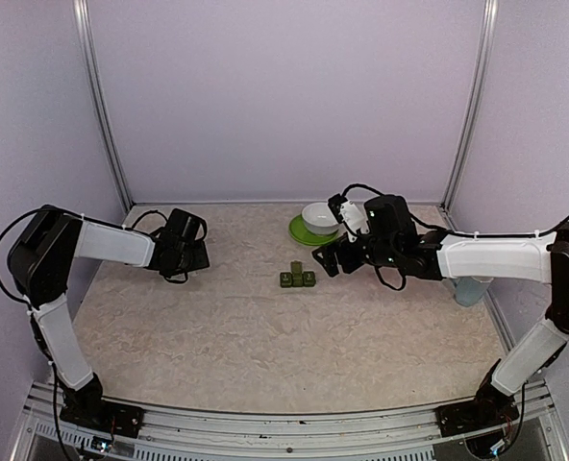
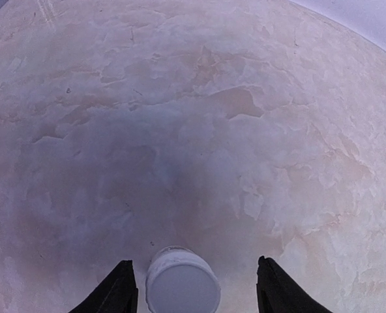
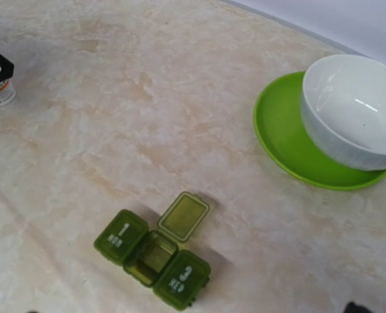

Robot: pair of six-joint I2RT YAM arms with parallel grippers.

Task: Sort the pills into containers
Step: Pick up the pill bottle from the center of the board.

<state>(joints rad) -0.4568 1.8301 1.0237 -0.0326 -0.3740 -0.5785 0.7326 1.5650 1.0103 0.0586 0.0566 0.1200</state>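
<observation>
Green containers (image 3: 152, 257) lie with middle lid (image 3: 184, 216) open.

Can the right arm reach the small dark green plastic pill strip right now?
Probably yes: the right gripper hangs close beside the small dark green plastic strip of three compartments, nothing between them, its middle lid open.

Marbled beige tabletop (image 1: 217, 327). Green containers (image 1: 297, 278) mid-table, slightly toward far edge, middle lid open. Green plate (image 1: 299, 230) near far edge, right of centre. Small white bottle (image 3: 0, 92) upright toward left edge. Pale bluish cup (image 1: 469, 289) at right edge.
</observation>
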